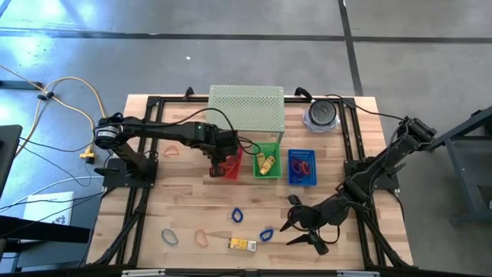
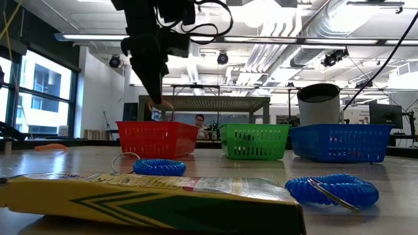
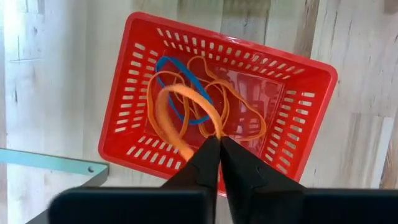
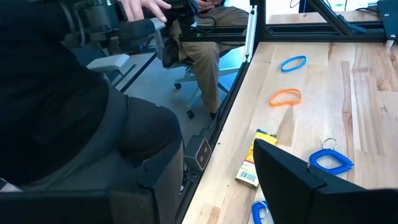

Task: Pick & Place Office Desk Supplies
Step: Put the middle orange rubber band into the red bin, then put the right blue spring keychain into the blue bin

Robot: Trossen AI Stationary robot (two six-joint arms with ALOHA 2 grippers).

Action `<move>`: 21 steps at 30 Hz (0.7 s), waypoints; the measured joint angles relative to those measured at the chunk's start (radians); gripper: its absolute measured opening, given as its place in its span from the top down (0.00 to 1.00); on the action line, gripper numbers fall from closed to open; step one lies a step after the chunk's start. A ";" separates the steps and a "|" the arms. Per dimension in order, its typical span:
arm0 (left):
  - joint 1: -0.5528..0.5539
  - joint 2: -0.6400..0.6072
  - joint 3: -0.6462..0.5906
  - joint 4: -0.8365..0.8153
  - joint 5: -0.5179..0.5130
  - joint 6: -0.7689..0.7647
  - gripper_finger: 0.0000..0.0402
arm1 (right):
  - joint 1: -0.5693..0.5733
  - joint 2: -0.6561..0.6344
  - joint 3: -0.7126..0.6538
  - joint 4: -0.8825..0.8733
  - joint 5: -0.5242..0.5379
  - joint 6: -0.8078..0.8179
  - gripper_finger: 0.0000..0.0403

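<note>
The left pincer (image 3: 219, 144), closed, pinches an orange rubber band (image 3: 180, 118) above the red basket (image 3: 311, 118); light and floppy, it is best nipped on one strand. The right pincer (image 1: 304, 227) waits half-open over the bench (image 1: 192, 200)

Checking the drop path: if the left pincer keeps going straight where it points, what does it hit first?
Likely the rubber bands piled inside the red basket, then its floor. The left pincer, shut on an orange rubber band, points down into that basket. Depth to the pile is unclear.
</note>
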 joint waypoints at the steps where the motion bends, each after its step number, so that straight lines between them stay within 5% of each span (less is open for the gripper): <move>1: 0.000 0.000 0.000 0.000 -0.001 -0.002 0.94 | 0.000 0.000 0.000 0.000 0.000 0.000 0.54; 12: -0.010 0.018 -0.001 0.003 -0.096 -0.023 0.58 | 0.000 0.000 0.000 0.000 -0.005 0.000 0.54; 21: -0.169 -0.081 0.009 -0.013 -0.097 -0.051 0.54 | 0.000 0.000 0.000 0.000 -0.031 -0.031 0.54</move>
